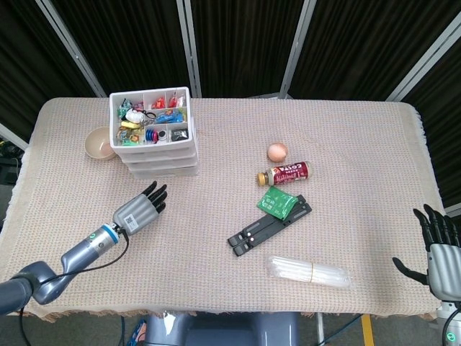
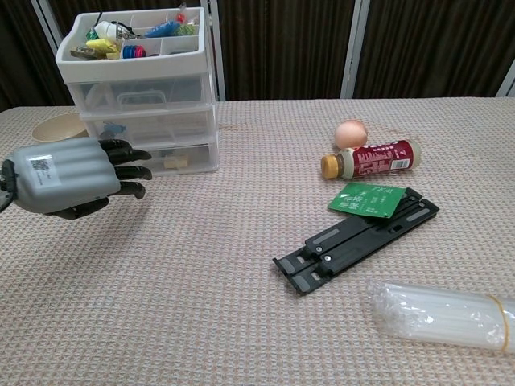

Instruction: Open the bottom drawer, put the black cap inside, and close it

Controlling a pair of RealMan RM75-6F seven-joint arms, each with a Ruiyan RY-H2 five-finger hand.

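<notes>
The white three-drawer unit (image 1: 155, 144) (image 2: 141, 88) stands at the back left, its top tray full of small colourful items. Its clear bottom drawer (image 1: 164, 171) (image 2: 183, 157) sits flush with the drawers above. A pale small item shows through the drawer front; I cannot make out the black cap. My left hand (image 1: 140, 209) (image 2: 72, 173) hovers a short way in front of the drawer, fingers stretched toward it, holding nothing and apart from the unit. My right hand (image 1: 436, 245) hovers above the table's front right corner, fingers spread and empty.
A beige bowl (image 1: 99, 143) (image 2: 56, 126) sits left of the unit. To the right lie an egg (image 1: 277, 151), a red bottle (image 1: 284, 174), a green packet (image 1: 276, 201) on a black folding stand (image 1: 270, 223), and a clear bag of straws (image 1: 308, 272).
</notes>
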